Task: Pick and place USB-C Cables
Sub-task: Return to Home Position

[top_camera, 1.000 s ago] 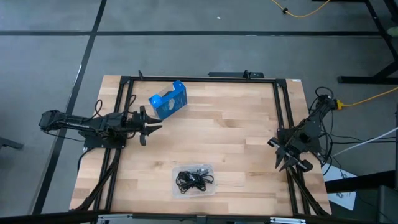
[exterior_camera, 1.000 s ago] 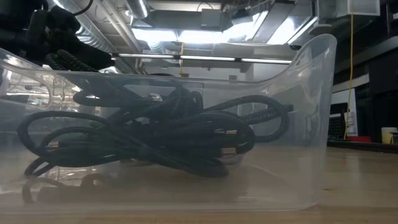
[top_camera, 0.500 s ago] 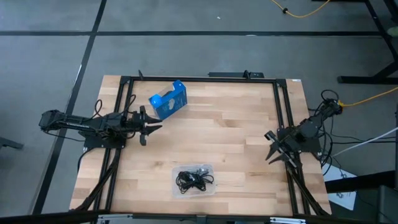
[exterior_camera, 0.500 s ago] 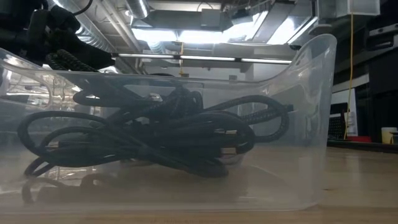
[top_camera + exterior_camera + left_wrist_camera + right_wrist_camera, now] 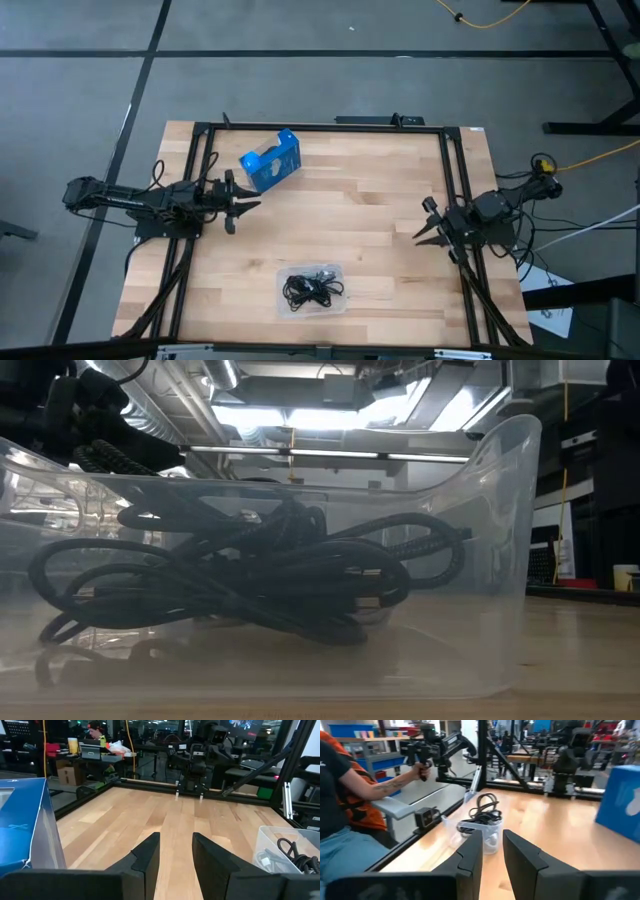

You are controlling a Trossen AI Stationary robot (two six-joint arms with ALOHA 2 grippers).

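Observation:
The USB-C cables [image 5: 312, 289] lie tangled in a heap on the floor of the clear plastic tray [image 5: 340, 272] near the table's near edge. Most look black and one lighter strand shows. The low view shows the cables [image 5: 250, 585] up close behind the tray wall [image 5: 500, 560]. My left gripper [image 5: 243, 203] is open, well above the table's left part next to the blue box [image 5: 270, 162], and points right. My right gripper [image 5: 422, 224] is open above the table's right side and points left, with the tray [image 5: 492, 840] and cables [image 5: 482, 812] ahead of it.
The blue box [image 5: 25, 830] stands close beside my left fingers. A dark metal frame [image 5: 455, 180] runs round the table. A broad stretch of bare wood lies between the arms. Beyond the table's near edge a person [image 5: 350, 805] sits, one hand on a control handle.
My right gripper has swung from the table's right near corner toward the far edge and inward over the table, turning from pointing at the near edge to pointing left. The left arm, the tray and the cables have stayed still.

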